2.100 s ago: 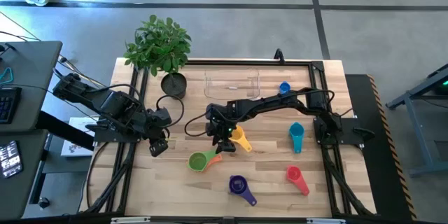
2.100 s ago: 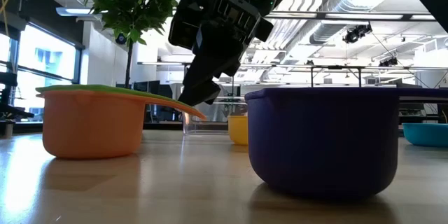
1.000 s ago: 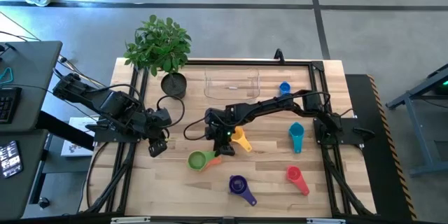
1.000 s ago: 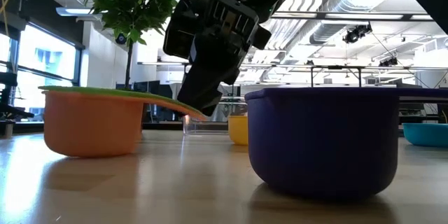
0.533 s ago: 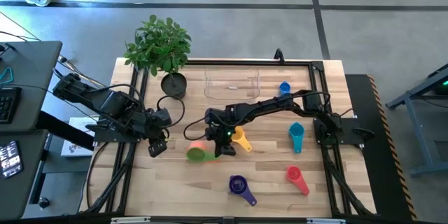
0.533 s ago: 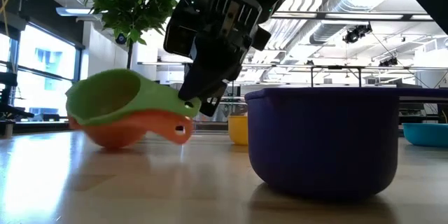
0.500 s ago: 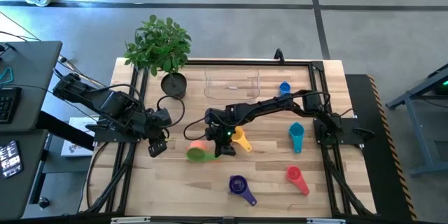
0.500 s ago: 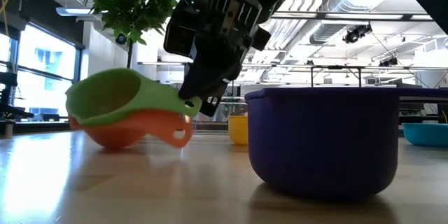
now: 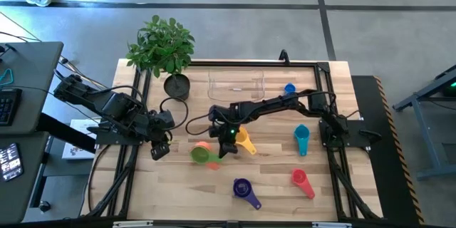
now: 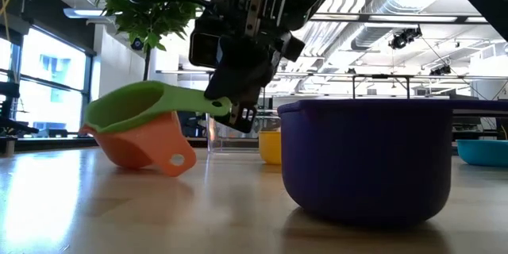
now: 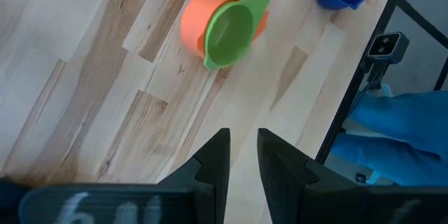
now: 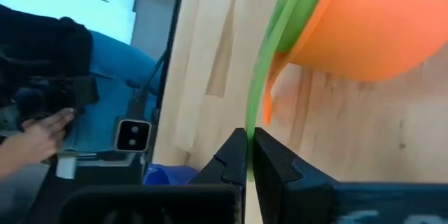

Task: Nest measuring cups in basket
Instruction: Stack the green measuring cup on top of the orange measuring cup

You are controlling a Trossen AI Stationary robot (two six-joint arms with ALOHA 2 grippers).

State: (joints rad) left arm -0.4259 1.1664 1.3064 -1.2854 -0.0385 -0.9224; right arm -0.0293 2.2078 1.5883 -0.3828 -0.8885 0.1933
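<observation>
The green measuring cup point(image 10: 131, 105) sits nested in the orange one point(image 10: 139, 147); both are tipped at the table's middle, handles toward my right gripper point(image 10: 232, 111), which is shut on the green handle. The yellow cup point(image 9: 245, 142) lies just right of it. The teal point(image 9: 302, 139), red point(image 9: 302, 182), purple point(image 9: 244, 191) and blue point(image 9: 289, 90) cups lie scattered on the table. The clear basket point(image 9: 236, 84) stands at the far edge. My left gripper point(image 9: 160, 148) waits open at the left. My right gripper pinches the green cup's flat handle point(image 12: 250, 147) between its two fingers, close to the handle's free end point(image 10: 222, 109). The fingers slant down from above and from the right. The handle end is raised, so the nested pair is tilted, with the orange cup's bottom edge point(image 10: 151, 168) low at the table.
A small dark plant pot point(image 9: 176, 85) with a leafy plant stands at the far left, beside the basket. The purple cup point(image 10: 365, 159) is at the near edge. There is bare wood between the nested pair and my left gripper.
My right gripper has shut on the green handle and risen a little. The nested green and orange cups, which stood level on the table, have tipped: the handle end is lifted and the bowls lean away from the gripper. The orange handle now hangs below.
</observation>
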